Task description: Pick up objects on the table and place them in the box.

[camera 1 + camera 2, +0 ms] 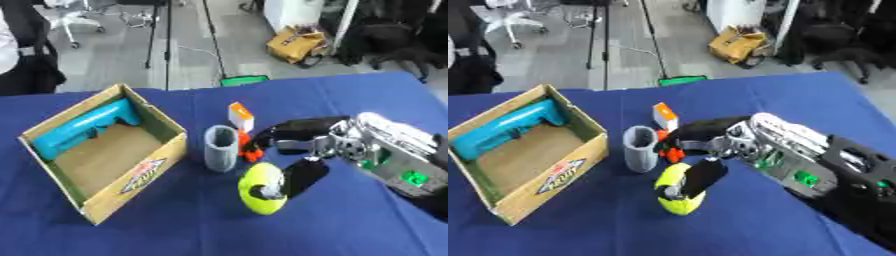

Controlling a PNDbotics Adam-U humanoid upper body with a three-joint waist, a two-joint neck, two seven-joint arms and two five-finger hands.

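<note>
A yellow-green rounded object [260, 189] stands on the blue table [175, 235] at the middle. My right hand [350, 144] reaches in from the right. Its black thumb [304, 176] lies against the yellow-green object's upper right side. Its black fingers [293, 129] stretch out fairly straight toward a small orange thing [249, 150] and an orange-and-white block [241, 116]. A grey upright cylinder [220, 148] stands just left of these. The open cardboard box [140, 177] at the left holds a teal tool [83, 127].
The box takes up the table's left part. Beyond the table's far edge are a floor with stand legs, a green thing [243, 80] and a yellow bag [296, 44]. A person's dark clothing shows at the far left edge.
</note>
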